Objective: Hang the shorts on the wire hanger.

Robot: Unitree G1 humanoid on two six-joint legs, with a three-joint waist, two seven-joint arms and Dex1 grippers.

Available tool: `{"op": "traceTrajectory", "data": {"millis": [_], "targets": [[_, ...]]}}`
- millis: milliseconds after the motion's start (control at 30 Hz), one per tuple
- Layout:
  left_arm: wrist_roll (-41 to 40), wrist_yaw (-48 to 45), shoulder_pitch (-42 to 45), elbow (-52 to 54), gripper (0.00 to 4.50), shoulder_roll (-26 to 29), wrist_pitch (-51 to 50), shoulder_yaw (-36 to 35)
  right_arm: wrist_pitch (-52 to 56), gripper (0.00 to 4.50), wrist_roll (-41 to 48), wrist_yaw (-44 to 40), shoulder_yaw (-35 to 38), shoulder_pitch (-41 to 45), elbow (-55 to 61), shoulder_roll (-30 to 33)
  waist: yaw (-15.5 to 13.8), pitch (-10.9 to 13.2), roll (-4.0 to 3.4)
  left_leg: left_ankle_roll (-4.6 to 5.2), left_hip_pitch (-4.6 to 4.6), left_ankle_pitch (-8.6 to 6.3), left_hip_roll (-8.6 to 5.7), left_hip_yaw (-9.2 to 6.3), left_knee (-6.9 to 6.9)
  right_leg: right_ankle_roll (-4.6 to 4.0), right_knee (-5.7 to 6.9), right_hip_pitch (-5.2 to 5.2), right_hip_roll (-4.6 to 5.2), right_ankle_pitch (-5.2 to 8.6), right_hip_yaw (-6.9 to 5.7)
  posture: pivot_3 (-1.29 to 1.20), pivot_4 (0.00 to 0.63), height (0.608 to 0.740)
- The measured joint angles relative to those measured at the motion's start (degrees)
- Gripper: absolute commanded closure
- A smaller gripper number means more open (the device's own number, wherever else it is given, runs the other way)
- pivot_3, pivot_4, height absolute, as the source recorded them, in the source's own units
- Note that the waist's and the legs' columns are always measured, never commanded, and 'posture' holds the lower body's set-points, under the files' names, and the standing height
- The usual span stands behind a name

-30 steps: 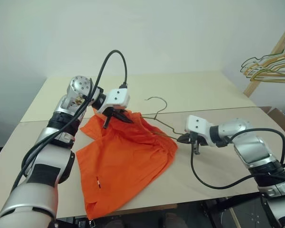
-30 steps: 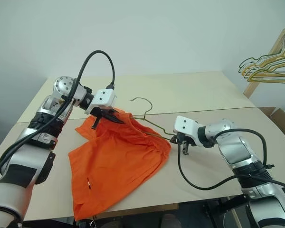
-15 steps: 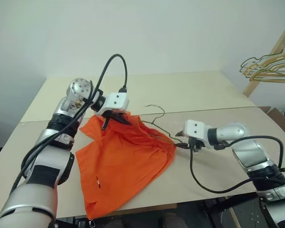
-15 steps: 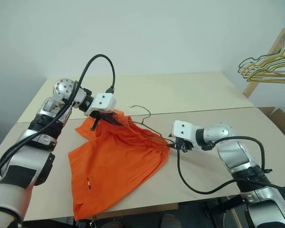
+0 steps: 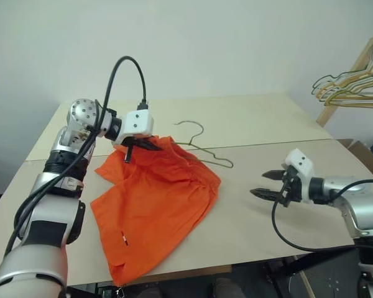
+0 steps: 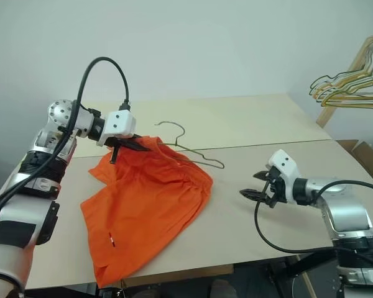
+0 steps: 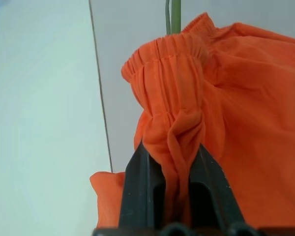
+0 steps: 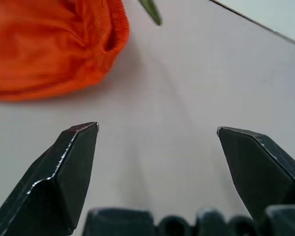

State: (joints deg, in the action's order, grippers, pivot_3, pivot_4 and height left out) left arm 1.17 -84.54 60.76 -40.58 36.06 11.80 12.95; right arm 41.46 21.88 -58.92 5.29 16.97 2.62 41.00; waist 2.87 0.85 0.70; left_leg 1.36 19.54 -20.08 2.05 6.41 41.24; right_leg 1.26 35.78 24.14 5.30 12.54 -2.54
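Note:
The bright orange shorts (image 5: 155, 198) lie spread on the table, their far waistband corner lifted. My left gripper (image 5: 142, 146) is shut on that gathered waistband (image 7: 177, 123). The thin wire hanger (image 5: 202, 151) lies on the table beyond the shorts, its hook toward the back and one end tucked under the fabric. My right gripper (image 5: 266, 184) hovers to the right of the shorts with its jaws wide open and nothing between its fingers (image 8: 64, 172). In the right wrist view, the shorts' edge (image 8: 54, 54) lies ahead of the open gripper.
A beige table (image 5: 286, 124) made of two boards with a seam across. A wooden rack with a bunch of wire hangers (image 5: 354, 87) stands at the far right. A cardboard box (image 5: 367, 152) sits by the table's right edge.
My right gripper let go of the hanger's end, opened wide and drew back to the right. The left gripper moved left with the waistband, pulling shorts and hanger along.

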Motion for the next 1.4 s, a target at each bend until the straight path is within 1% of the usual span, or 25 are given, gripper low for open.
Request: {"op": "traceTrajectory", "data": {"millis": [133, 233, 333, 467, 567, 633, 667, 867, 900, 933, 1167, 1233, 1333, 1400], "targets": [[-0.1, 0.0, 1.1, 0.0, 4.5, 0.6, 0.0, -0.4, 4.5, 0.05, 2.2, 5.6, -0.9, 0.7, -0.3, -8.5, -0.1, 0.0, 0.01, 0.0, -0.02, 0.0, 0.0, 0.0, -0.01, 0.0, 0.11, 0.02, -0.02, 0.0, 0.05, -0.01, 0.0, 0.74], [-0.1, 0.1, 1.8, 0.1, 4.5, 0.8, 0.0, -0.6, 4.9, 0.05, 1.8, 9.6, -3.8, 2.3, -3.0, -14.5, -0.1, 0.0, 0.0, 0.01, 0.0, 0.0, -0.04, 0.02, 0.0, 0.0, 0.17, 0.03, 0.0, 0.0, 0.07, 0.0, 0.0, 0.74], [-0.1, 0.1, 1.8, 0.1, 4.5, 1.1, 0.0, -0.6, 2.1, 0.05, 0.2, 11.7, -6.7, 2.5, -5.4, -17.3, -0.4, 0.0, 0.0, 0.01, 0.16, 0.0, -0.08, -0.07, 0.04, 0.01, 0.1, 0.06, -0.01, 0.0, 0.06, 0.01, 0.0, 0.74], [-0.1, 0.1, 1.8, 0.3, 4.5, 1.4, -0.3, -0.6, -0.8, 0.05, -0.4, 13.1, -7.1, 3.5, -9.6, -20.6, -0.3, 0.0, 0.01, 0.02, 0.2, -0.01, -0.1, -0.07, 0.06, 0.06, 0.07, 0.05, -0.01, -0.03, 0.06, 0.01, 0.0, 0.74], [-0.3, 0.3, 1.8, 0.4, 4.5, 1.3, -0.5, -0.6, -1.2, 0.64, 0.0, 14.2, -6.1, 6.3, -13.0, -22.6, -0.1, 0.0, 0.0, 0.02, 0.17, 0.0, -0.09, -0.06, 0.06, 0.06, 0.09, 0.05, -0.02, -0.03, 0.06, 0.01, 0.0, 0.74], [-0.5, 0.5, 1.8, 0.4, 4.5, 1.2, -0.6, -0.6, -1.5, 1.29, 1.0, 14.2, -4.8, 7.6, -14.5, -23.2, -0.1, 0.0, 0.0, 0.02, 0.17, 0.0, -0.09, -0.08, 0.04, 0.06, 0.09, 0.05, -0.02, -0.03, 0.05, 0.01, 0.0, 0.74], [-0.6, 0.6, 1.8, 0.4, 4.5, 1.3, -0.7, -0.7, -1.7, 1.7, 1.4, 14.2, -4.3, 8.1, -15.1, -23.3, -0.1, 0.0, 0.0, 0.01, 0.18, 0.0, -0.09, -0.1, 0.04, 0.06, 0.09, 0.05, -0.02, -0.03, 0.04, 0.01, 0.0, 0.74], [-0.8, 1.0, 1.8, 0.5, 4.5, 1.3, -0.7, -0.8, 0.1, 3.82, 2.7, 13.5, -4.2, 9.6, -19.0, -23.9, 0.1, 0.0, 0.0, 0.01, 0.17, 0.0, -0.09, -0.09, 0.05, 0.06, 0.1, 0.05, -0.02, -0.03, 0.05, 0.02, 0.0, 0.74], [-0.8, 1.1, 1.8, 0.5, 4.5, 1.3, -0.7, -0.8, 0.3, 4.24, 3.0, 13.5, -4.2, 9.6, -19.2, -24.1, 0.2, 0.0, 0.0, 0.01, 0.18, 0.0, -0.09, -0.08, 0.05, 0.06, 0.1, 0.05, -0.02, -0.03, 0.05, 0.02, 0.0, 0.74], [-0.8, 1.2, 1.8, 0.5, 4.5, 1.3, -0.7, -0.8, 0.3, 4.48, 3.0, 13.5, -4.2, 9.6, -19.3, -24.1, 0.2, 0.0, 0.0, 0.01, 0.17, 0.0, -0.09, -0.09, 0.05, 0.06, 0.1, 0.05, -0.01, -0.03, 0.05, 0.02, 0.0, 0.74], [-1.6, 0.8, 0.5, 1.2, 4.5, 1.9, -0.7, -0.9, 0.3, 4.48, 2.5, 14.5, -4.4, 9.6, -19.0, -23.6, 0.8, 0.0, 0.0, 0.01, 0.18, 0.0, -0.09, -0.09, 0.04, 0.07, 0.1, 0.06, -0.01, -0.03, 0.06, 0.0, 0.0, 0.74], [-3.2, -0.6, -1.1, 3.0, 4.5, 2.8, -0.7, -1.6, 0.1, 4.48, 2.5, 14.4, -4.3, 9.4, -17.8, -21.9, 1.1, 0.0, -0.01, 0.01, 0.2, 0.0, -0.08, -0.08, 0.04, 0.07, 0.11, 0.1, -0.01, -0.03, 0.08, 0.0, 0.0, 0.74], [-4.5, -2.1, -3.2, 5.1, 4.5, 4.6, -0.7, -2.0, -1.2, 4.48, 2.5, 12.7, -3.9, 9.1, -14.8, -16.9, 1.1, 0.0, -0.01, 0.01, 0.2, 0.0, -0.08, -0.08, 0.05, 0.07, 0.11, 0.1, -0.01, -0.03, 0.08, 0.0, 0.0, 0.74], [-4.8, -2.5, -3.6, 5.5, 4.5, 5.0, -0.7, -2.0, -2.4, 4.48, 2.3, 11.6, -3.8, 8.9, -13.6, -15.3, 1.1, 0.0, -0.01, 0.02, 0.19, 0.0, -0.08, -0.08, 0.06, 0.07, 0.12, 0.09, -0.01, -0.03, 0.08, 0.0, 0.0, 0.74]]}}
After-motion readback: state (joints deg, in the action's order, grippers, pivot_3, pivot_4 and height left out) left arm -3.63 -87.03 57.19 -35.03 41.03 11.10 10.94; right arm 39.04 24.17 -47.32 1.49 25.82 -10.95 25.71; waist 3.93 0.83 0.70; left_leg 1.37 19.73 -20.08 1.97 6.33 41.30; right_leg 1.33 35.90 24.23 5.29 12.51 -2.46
